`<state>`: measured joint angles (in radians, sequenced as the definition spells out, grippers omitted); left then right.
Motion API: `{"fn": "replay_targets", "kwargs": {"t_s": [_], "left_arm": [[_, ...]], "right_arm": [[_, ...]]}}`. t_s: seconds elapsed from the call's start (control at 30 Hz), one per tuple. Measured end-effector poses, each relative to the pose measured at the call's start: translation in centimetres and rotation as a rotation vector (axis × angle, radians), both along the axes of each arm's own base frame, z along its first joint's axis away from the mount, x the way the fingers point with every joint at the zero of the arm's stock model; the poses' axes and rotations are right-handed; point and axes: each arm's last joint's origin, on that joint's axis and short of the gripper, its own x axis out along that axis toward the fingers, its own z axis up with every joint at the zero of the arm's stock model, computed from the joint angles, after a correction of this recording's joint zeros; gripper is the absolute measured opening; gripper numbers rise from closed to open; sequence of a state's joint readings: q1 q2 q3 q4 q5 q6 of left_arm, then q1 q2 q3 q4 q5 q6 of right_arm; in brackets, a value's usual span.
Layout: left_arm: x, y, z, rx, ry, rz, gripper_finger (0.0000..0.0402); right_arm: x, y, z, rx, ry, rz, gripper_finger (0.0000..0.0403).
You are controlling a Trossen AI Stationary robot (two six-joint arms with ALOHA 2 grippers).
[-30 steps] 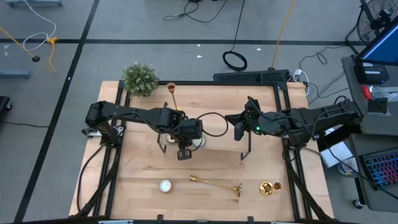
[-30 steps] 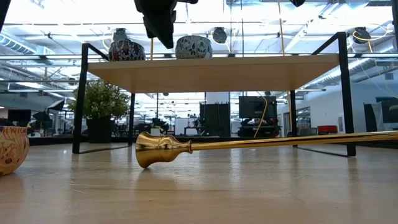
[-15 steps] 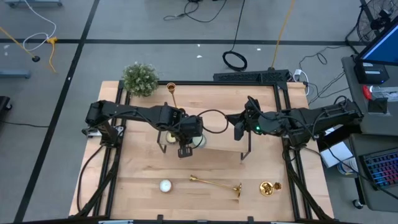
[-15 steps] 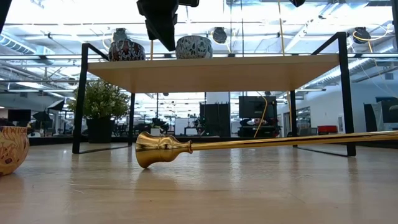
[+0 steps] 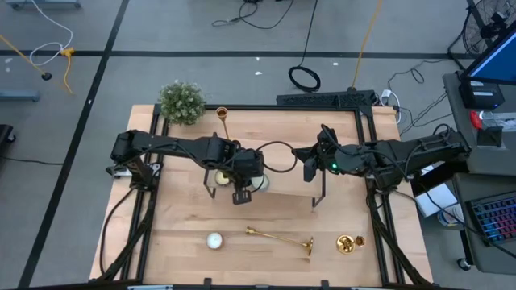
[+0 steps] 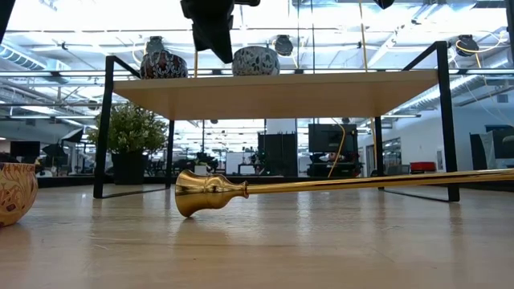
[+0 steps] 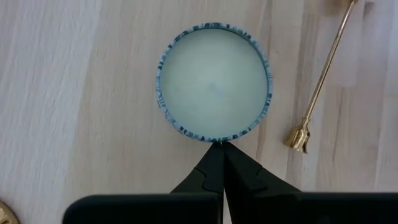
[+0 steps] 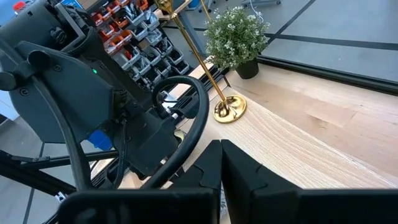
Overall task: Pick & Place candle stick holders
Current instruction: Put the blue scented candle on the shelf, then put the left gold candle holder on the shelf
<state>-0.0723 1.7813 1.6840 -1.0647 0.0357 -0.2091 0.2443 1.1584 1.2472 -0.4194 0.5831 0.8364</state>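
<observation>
**Wooden worktop, two gold candlesticks in plain sight, both arms over the shelf**

Pale wood worktop (image 5: 177, 234) fills the high view, with grey floor and cables around it. One candle stick holder (image 5: 280, 237) lies on its side near the front edge, its flared cup end at the left of the low picture and its thin stem running off toward the picture's right. A second candle stick holder (image 5: 225, 126) stands upright on the shelf, just beside a small potted plant (image 5: 181, 101); the right wrist view shows its round base (image 8: 229, 109) resting on the wood. A third gold piece (image 5: 349, 243) sits near the front right corner, too small to make out clearly.

Between the lying holder and the left front corner is a small round white candle (image 5: 214, 240). Across the middle of the worktop stands a wooden shelf with a black wire frame (image 6: 273, 90), carrying patterned ceramic vases (image 6: 163, 61) on top.

Left gripper (image 5: 239, 196) hangs above the shelf with its jaws pressed together and holding nothing; its wrist view looks straight down on a round blue-rimmed jar (image 7: 213, 87), with the jaw tips just at the rim and a gold stem (image 7: 323, 81) lying well to one side. Right gripper (image 5: 310, 171) hovers over the shelf's other end, jaws likewise closed and empty.
</observation>
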Motion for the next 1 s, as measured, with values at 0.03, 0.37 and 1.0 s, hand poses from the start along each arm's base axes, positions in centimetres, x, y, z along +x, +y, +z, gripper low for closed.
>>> {"fn": "replay_targets", "kwargs": {"t_s": [0.03, 0.37, 1.0], "left_arm": [[0.0, 0.0, 0.0, -0.002, -0.003, 0.002, 0.0], [-0.1, 0.0, 0.0, -0.003, 0.009, 0.009, 0.0], [-6.4, 0.1, 8.2, -0.039, -0.268, 0.193, 0.0]], "right_arm": [[0.0, 0.0, 0.0, 0.0, 0.0, 0.0, 0.0], [0.0, 0.0, 0.0, 0.0, 0.0, 0.0, 0.0], [0.0, 0.0, 0.0, -0.006, 0.01, 0.023, 0.0]]}}
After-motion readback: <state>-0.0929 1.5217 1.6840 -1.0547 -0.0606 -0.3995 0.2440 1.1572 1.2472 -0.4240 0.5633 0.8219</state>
